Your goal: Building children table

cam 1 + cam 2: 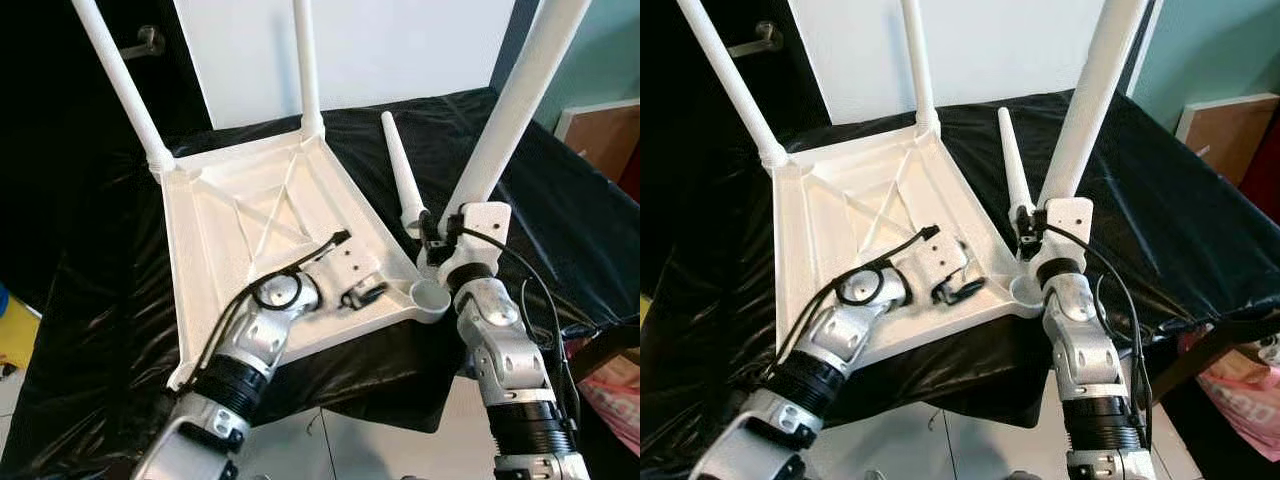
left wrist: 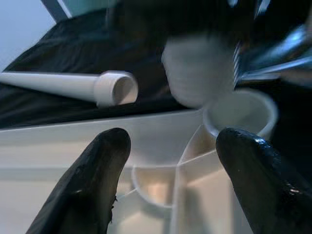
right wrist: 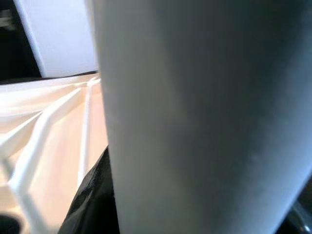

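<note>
A white children's table (image 1: 230, 230) lies upside down on a black cloth (image 1: 560, 220). Two white legs (image 1: 120, 85) (image 1: 307, 65) stand in its far corners. My right gripper (image 1: 447, 228) is shut on a third leg (image 1: 520, 100), held upright and tilted just above the empty near-right corner socket (image 1: 432, 295). In the right wrist view this leg (image 3: 195, 117) is pressed against one black finger (image 3: 92, 195). A fourth leg (image 1: 400, 170) lies loose on the cloth beside the table. My left gripper (image 1: 365, 292) moves open just above the table's ribbed underside next to that socket (image 2: 241, 114), holding nothing.
The cloth-covered surface ends close in front of me, with floor below. A brown cabinet (image 1: 605, 135) and a pink bag (image 1: 610, 385) stand to the right. A white panel (image 1: 400, 50) and a dark door with a handle (image 1: 145, 42) are behind.
</note>
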`<state>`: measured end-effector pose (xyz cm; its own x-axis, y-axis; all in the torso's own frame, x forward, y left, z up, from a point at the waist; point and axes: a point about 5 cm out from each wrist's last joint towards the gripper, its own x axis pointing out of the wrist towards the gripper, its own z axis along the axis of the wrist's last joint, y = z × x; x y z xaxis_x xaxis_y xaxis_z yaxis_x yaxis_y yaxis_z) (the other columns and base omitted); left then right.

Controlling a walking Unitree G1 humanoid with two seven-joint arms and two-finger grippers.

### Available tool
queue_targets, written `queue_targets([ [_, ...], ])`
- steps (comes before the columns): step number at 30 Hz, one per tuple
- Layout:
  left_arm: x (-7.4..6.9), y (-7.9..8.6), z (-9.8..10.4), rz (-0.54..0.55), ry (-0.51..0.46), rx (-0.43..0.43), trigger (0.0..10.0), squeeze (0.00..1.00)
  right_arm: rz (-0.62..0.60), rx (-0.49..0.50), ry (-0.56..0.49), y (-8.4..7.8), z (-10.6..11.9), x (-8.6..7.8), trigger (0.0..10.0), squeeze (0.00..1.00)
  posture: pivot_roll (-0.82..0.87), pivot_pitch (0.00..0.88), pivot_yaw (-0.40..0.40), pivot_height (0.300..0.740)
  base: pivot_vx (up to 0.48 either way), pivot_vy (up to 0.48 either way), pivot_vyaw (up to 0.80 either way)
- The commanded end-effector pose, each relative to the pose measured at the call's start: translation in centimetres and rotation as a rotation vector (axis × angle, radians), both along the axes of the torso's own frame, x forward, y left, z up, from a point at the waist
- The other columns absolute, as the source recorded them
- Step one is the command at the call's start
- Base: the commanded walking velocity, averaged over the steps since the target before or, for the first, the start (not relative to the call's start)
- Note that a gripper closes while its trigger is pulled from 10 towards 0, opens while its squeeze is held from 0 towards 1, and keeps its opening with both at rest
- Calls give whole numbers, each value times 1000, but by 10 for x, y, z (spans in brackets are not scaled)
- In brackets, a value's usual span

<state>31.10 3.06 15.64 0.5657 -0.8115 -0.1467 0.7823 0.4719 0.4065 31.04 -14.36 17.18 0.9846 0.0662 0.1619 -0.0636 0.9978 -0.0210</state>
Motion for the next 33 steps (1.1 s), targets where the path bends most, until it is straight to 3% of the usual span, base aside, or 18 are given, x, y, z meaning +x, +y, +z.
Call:
queue_targets([
  [1,-4,4,-2,-15,24,-35,10000,0,7,-9,-2,0,-2,-2,10000,0,-218,46,50,740,0,0,0],
  [4,-15,6,-6,-97,88,-61,10000,0,16,-10,12,1,-6,-5,10000,0,-218,48,51,740,0,0,0],
  [6,-29,13,-13,-192,132,-34,10000,0,44,-16,47,2,-12,-9,10000,0,-209,51,48,740,0,0,0],
  [9,-36,18,-18,-220,164,-20,10000,0,58,-20,70,1,-18,-12,10000,0,-208,54,48,740,0,0,0],
  [20,-43,19,-19,-206,187,-32,10000,0,101,-56,119,1,-33,-16,10000,0,-210,57,44,740,0,0,0],
  [33,-35,23,-9,-163,169,-33,10000,0,136,-83,171,5,-48,-23,10000,0,-209,51,41,740,0,0,0],
])
